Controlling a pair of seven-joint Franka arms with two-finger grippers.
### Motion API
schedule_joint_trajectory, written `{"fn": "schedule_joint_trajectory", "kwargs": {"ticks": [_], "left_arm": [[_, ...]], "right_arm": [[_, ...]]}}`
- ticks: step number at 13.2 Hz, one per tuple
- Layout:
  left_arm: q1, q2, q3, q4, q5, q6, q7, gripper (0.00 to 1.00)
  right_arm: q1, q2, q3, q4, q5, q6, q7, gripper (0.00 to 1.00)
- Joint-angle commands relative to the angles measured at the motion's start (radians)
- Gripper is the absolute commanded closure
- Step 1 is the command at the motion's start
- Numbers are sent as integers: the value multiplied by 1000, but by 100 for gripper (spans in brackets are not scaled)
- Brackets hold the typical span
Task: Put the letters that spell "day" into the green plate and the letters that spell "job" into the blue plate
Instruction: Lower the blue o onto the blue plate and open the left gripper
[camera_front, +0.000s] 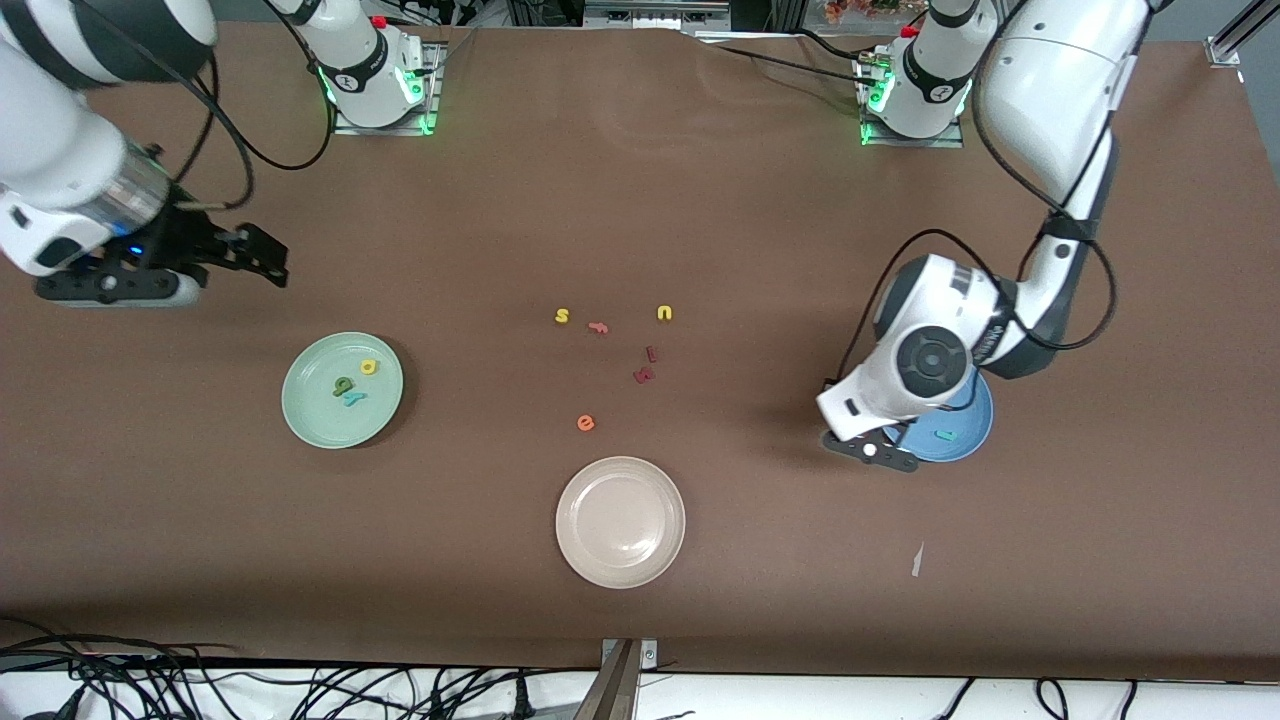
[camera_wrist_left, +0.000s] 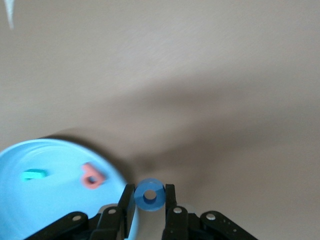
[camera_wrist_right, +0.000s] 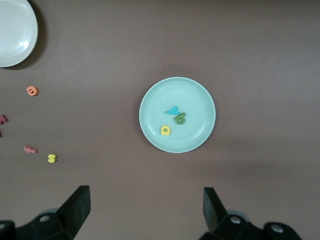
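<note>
The last letter of "job" is being delivered. The blue ring o (camera_wrist_left: 149, 195) is pinched between the narrowly set fingers of the left gripper (camera_wrist_left: 150, 206), held just outside the rim of the blue plate (camera_wrist_left: 30, 210), above the table (camera_front: 700, 200). Inside that plate the pink-red b (camera_wrist_left: 93, 176) and the teal j (camera_wrist_left: 34, 174) are already lying apart from each other.

A short shift over the blue plate's rim is judged to be called for next, then a release, so that the ring falls clear of the two letters.

The ring is held on edge, its hole facing the wrist camera; being round, it has no long axis. The j's long axis is seen lying flat in the plate.

The green plate (camera_front: 342, 390) holds the yellow a (camera_front: 369, 367), olive-green d (camera_front: 343, 386) and teal y (camera_front: 355, 398). The right gripper (camera_wrist_right: 145, 205) is moving, spread wide and empty, near the green plate.
</note>
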Motion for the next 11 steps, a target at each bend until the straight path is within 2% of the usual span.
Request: {"fn": "schedule_joint_trajectory", "kwargs": {"ticks": [1,5,7,11], "left_arm": [[57,-65,-13,-73,-13,3,146,85],[107,-68,-13,-81,-11,3,293,83],[105,-65,-11,-73,1,3,300,76],[108,-61,-3,-55,7,3,358,75]], "right_arm": [[-18,22,-41,48,0,-42,-118,0],[-13,30,-49,53,-1,-48,-112,0],[-7,30,-43,54,3,-58,-100,0],[-7,27,-41,54,-10,-84,-91,0]]}}
